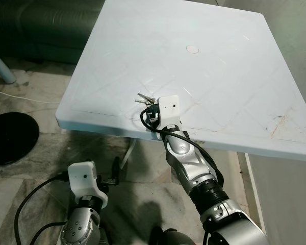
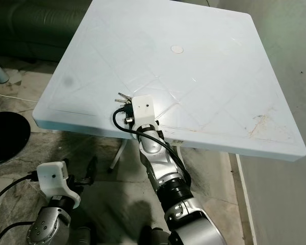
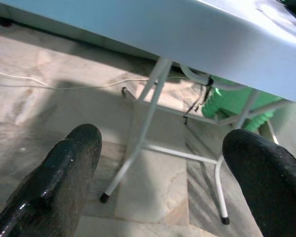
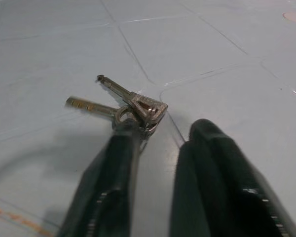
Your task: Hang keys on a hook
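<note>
A small bunch of metal keys point(image 4: 138, 106) lies flat on the white table point(image 1: 219, 66), close to its front edge. My right gripper point(image 4: 165, 131) rests low over the tabletop just short of the keys point(image 1: 144, 98). Its fingers stand slightly apart, and one fingertip point(image 4: 127, 129) touches the key ring, with the keys lying ahead of the gap rather than inside it. My left gripper point(image 1: 112, 176) hangs below table height over the floor, its fingers point(image 3: 71, 163) spread wide with nothing between them.
White metal table legs point(image 3: 148, 108) stand under the tabletop. A dark green sofa point(image 1: 41, 25) sits at the back left. On the tiled floor to the left are a black round object point(image 1: 7, 138) and a white cable point(image 1: 20, 97).
</note>
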`<state>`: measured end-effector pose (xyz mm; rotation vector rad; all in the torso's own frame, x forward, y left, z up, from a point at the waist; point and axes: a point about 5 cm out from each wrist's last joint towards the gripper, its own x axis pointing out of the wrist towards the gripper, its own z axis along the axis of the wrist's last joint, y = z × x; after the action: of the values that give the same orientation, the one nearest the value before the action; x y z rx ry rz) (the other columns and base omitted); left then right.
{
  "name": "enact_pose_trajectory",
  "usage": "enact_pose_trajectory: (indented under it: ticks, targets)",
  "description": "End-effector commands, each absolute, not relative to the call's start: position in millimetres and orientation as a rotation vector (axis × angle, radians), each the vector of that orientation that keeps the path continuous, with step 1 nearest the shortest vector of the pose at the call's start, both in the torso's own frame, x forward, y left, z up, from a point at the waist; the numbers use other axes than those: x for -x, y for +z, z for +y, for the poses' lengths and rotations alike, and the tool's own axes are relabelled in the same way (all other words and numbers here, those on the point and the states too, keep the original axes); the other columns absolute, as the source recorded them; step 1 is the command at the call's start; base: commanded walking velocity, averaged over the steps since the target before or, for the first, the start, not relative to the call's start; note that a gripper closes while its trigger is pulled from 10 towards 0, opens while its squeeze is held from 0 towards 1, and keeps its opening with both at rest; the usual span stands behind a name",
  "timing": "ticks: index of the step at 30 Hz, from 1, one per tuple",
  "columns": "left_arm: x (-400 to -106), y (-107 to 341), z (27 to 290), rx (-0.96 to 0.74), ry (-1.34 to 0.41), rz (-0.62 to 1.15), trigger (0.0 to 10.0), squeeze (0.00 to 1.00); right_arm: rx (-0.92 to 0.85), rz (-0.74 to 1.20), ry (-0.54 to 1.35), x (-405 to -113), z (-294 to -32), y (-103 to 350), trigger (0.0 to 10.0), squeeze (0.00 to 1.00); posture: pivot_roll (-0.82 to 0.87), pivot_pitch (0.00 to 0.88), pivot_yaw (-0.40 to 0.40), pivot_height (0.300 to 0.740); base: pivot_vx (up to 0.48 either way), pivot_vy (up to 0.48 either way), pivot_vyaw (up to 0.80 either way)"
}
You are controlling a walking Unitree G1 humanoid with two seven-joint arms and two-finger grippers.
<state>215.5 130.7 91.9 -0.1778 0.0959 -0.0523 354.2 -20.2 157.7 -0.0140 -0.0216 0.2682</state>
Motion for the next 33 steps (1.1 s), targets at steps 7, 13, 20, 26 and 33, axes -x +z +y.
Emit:
enact_pose_trajectory:
  ticks: [7, 13, 20, 26, 33]
  targets:
    - [-214.9, 99.9, 111.4, 0.148, -0.147, 0.086, 10.0, 0.0, -0.112, -0.031, 0.361, -340.4, 35.1, 177.4, 0.0, 0.0, 0.18, 0.266, -0.135, 0.74, 0.0, 0.0, 0.0]
    - [-215.6, 100.0, 112.0, 0.133, -0.149, 0.089, 10.0, 0.0, -0.113, -0.036, 0.358, -341.1, 34.9, 177.8, 0.0, 0.0, 0.17, 0.262, -0.133, 0.74, 0.0, 0.0, 0.0]
    - [-215.6, 100.1, 113.1, 0.126, -0.14, 0.089, 10.0, 0.0, -0.131, -0.038, 0.385, -340.4, 37.3, 179.6, 0.0, 0.0, 0.18, 0.261, -0.133, 0.74, 0.0, 0.0, 0.0]
    - [-214.9, 99.2, 112.8, 0.122, -0.139, 0.092, 10.0, 0.0, -0.189, 0.004, 0.409, -340.3, 38.3, 176.0, 10.0, 1.0, 0.18, 0.258, -0.134, 0.74, 0.0, 0.0, 0.0]
    - [-215.3, 98.7, 113.1, 0.12, -0.136, 0.094, 10.0, 0.0, -0.193, -0.013, 0.419, -341.2, 37.1, 178.2, 10.0, 1.0, 0.18, 0.253, -0.133, 0.74, 0.0, 0.0, 0.0]
